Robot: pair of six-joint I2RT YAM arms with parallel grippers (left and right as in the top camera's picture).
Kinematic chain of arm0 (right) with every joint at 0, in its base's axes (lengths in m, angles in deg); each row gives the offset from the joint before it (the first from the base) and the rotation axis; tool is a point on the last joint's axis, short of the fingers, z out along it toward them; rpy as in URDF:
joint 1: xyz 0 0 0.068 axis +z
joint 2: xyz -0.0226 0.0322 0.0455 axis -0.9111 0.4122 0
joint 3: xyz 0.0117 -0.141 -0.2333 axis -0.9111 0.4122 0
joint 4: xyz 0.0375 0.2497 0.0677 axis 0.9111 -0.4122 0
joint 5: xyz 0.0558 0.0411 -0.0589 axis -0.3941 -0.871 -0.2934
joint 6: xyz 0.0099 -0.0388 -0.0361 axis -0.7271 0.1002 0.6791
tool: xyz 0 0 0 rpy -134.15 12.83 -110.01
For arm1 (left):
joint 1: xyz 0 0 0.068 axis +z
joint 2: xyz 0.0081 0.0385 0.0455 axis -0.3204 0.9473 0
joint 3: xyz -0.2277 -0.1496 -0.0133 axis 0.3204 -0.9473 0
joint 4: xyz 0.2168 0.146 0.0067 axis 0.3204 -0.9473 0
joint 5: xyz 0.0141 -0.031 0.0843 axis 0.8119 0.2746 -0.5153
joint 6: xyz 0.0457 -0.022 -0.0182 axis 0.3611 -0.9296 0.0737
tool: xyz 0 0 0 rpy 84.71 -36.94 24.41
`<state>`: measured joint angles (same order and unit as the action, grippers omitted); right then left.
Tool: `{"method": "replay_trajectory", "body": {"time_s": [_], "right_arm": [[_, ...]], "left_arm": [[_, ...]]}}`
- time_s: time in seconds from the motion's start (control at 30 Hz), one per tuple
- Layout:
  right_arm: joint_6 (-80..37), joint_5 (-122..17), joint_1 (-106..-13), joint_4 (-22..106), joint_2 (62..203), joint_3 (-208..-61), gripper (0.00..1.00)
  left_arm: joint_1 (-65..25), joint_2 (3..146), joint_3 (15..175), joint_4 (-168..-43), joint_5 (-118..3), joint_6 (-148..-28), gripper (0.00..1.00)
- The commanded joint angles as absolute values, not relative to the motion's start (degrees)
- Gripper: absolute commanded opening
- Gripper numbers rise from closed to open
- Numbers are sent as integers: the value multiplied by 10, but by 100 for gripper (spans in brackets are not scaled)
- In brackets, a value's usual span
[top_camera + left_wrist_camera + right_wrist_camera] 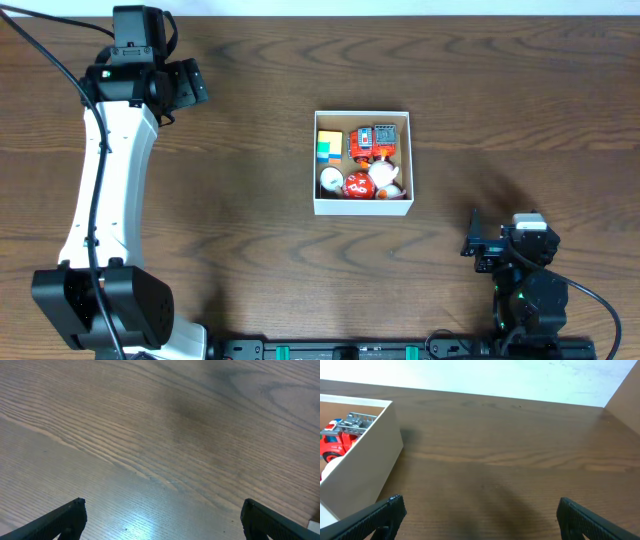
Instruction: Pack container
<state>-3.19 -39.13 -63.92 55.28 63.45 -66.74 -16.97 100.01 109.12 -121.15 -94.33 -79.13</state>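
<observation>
- Container (362, 207) sits near the middle of the table (250, 200), well apart from both arms, with small toys inside, including a red truck (372, 145).
- Left gripper (162, 517): fingers spread wide, nothing between.
- Right gripper (480, 510): fingers spread wide, empty.

Looks like a robotics lab bench — dark wood-grain table (300, 60); white-and-black left arm (105, 180) and black right arm (525, 270) mounted at the near edge by a black rail (340, 350) with green clips; black cables (40, 45) looping off the left arm; plain pale wall (495, 375) behind.
</observation>
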Motion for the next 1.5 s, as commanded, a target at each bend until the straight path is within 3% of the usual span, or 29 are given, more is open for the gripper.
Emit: {"method": "replay_trajectory", "body": {"time_s": [0.0,1.23,1.47], "right_arm": [[-25,-390,-635,552,628,-662,99],[-25,-390,-635,552,628,-662,99],[-25,-390,-635,552,628,-662,99]], "left_arm": [[-170,992,1088,-1213,-948,-799,98],[-171,992,1088,-1169,-947,-799,98],[-166,911,1083,-1164,-947,-798,98]]}}
